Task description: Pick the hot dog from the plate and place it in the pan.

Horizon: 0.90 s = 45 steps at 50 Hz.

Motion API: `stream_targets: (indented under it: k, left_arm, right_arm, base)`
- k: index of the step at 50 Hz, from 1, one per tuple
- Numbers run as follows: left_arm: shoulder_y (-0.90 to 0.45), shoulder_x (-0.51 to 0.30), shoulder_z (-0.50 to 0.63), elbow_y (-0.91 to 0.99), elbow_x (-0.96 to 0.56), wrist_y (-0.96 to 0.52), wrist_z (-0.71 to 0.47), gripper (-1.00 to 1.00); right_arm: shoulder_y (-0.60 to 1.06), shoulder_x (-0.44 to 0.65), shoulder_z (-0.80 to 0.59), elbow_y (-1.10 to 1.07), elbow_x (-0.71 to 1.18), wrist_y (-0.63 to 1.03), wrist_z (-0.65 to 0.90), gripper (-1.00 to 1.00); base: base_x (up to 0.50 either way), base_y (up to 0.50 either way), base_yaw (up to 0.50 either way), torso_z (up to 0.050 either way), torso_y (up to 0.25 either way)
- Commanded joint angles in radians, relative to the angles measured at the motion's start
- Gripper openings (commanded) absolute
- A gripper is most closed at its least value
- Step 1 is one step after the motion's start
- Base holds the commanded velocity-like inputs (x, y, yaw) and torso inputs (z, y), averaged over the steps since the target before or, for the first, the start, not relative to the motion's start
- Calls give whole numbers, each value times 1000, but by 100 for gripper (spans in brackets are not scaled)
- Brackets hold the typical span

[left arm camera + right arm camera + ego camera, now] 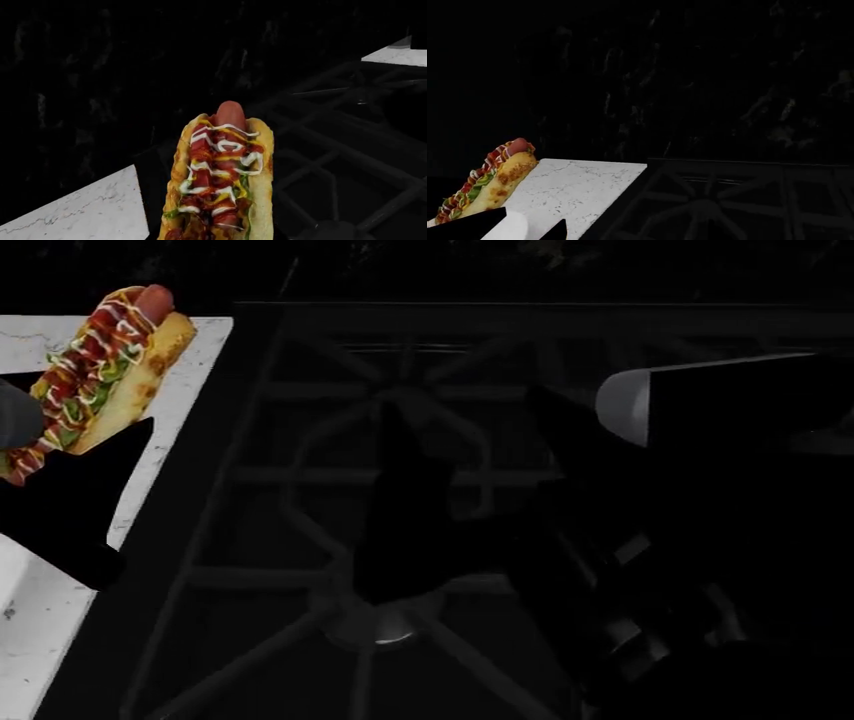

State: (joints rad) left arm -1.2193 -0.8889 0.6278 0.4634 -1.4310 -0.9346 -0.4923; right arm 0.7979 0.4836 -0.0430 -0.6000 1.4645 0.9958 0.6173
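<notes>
The hot dog (220, 180), a red sausage in a tan bun with green relish and white and red sauce, fills the lower middle of the left wrist view. In the head view it (107, 365) hangs tilted at the far left, over the edge of the white marble counter (40, 610). My left gripper (16, 445) holds its near end; the fingers are lost in the dark. It also shows in the right wrist view (490, 182). My right arm (641, 395) is a dark mass at the right; its gripper cannot be made out. The plate is out of view. The pan cannot be told apart in the dark.
Black stove grates (400, 480) cover the middle of the head view, with a grey burner cap (380, 628) near the front. Marble counter also shows beside the stove in the wrist views (87, 210) (574, 185). A dark wall stands behind.
</notes>
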Motion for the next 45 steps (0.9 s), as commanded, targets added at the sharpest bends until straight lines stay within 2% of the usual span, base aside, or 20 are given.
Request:
stream_targets:
  k: [1, 45]
  left_arm:
    - [-9, 11, -8, -10, 7, 6, -3, -100]
    - [-1, 10, 4, -10, 28, 15, 16, -100]
  right_arm:
    - [4, -4, 10, 3, 0, -3, 0, 100]
    - [2, 13, 6, -15, 29, -21, 23, 100]
  base:
    - [-20, -500, 0, 0, 0]
    - [-20, -500, 0, 0, 0]
